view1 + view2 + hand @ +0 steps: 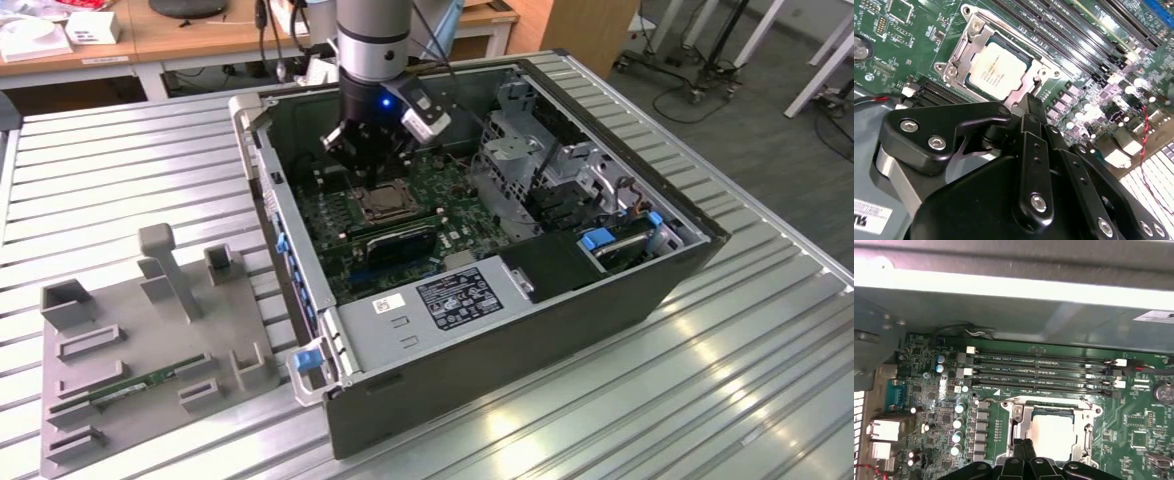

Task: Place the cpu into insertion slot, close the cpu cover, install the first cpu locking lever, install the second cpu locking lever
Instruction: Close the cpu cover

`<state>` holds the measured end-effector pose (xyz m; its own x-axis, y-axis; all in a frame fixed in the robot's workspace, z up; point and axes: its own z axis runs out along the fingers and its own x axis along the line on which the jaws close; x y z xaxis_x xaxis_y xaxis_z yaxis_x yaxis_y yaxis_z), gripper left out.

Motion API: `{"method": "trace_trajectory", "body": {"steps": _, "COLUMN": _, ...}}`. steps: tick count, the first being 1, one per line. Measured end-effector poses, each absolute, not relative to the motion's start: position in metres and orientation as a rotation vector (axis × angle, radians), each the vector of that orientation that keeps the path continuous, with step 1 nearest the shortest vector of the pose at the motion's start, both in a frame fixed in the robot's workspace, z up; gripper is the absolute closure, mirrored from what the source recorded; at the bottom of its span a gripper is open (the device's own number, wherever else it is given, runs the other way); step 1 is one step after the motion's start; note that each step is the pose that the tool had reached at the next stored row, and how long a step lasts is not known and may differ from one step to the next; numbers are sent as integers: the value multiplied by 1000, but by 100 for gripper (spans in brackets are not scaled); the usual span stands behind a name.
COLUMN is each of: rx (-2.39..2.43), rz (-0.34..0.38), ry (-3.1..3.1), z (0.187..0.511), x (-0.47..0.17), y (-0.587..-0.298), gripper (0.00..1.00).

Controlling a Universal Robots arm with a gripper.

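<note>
As the gripper (pixel 1029 102) hangs at the edge of the socket, I see its two black fingers pressed together with nothing between them. Just past the tips, the cpu (pixel 996 67) lies flat in the insertion slot (pixel 380 203), and the cpu cover (pixel 966 47) is down around it, framing its pale metal face. Long black memory slots (pixel 1044 372) run alongside on the green motherboard (pixel 1134 425). The board sits inside an open computer case (pixel 534 330) resting on a ribbed metal table (pixel 694 400). At the exterior view's left, a grey fixture tray (pixel 120 300) holds a memory stick (pixel 134 385). Wooden desks (pixel 200 35) and grey floor (pixel 747 90) lie beyond.
</note>
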<state>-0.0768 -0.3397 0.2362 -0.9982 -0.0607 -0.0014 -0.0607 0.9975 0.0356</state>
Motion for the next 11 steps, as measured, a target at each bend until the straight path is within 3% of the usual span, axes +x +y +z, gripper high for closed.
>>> {"method": "trace_trajectory", "body": {"steps": 11, "rx": -96, "rz": 56, "ry": 3139, "z": 245, "x": -75, "y": -340, "gripper": 89}}
